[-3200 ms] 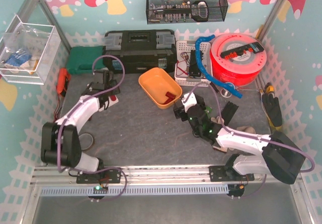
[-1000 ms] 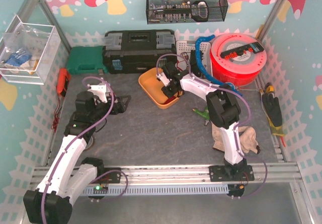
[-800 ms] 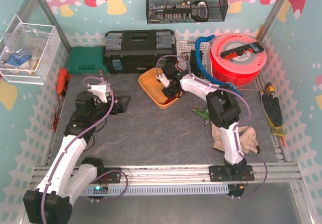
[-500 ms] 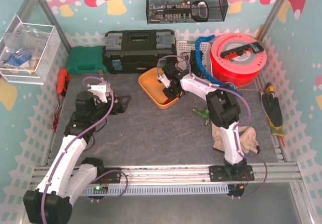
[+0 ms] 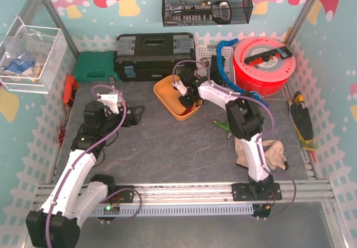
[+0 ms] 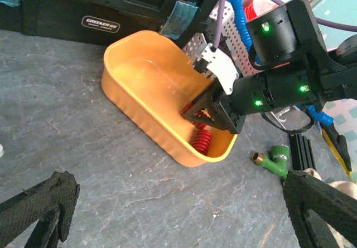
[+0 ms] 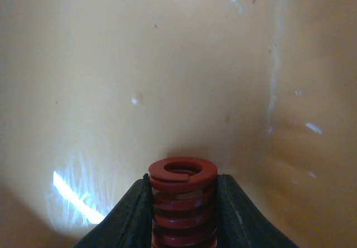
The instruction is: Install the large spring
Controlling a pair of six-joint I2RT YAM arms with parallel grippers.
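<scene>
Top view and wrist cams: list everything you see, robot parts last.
tub: one, orange, centre.
springs: two, red, in the tub.
toolbox: one, black, behind the tub.
case: one, green, left of toolbox.
reel: one, red, back right.
fitting: one, green, right of tub.
cloth: one, beige, near right.
wire basket: one, black, back wall.
left gripper: one, black, open, left of tub.
right gripper: one, black, shut on spring inside tub.
</scene>
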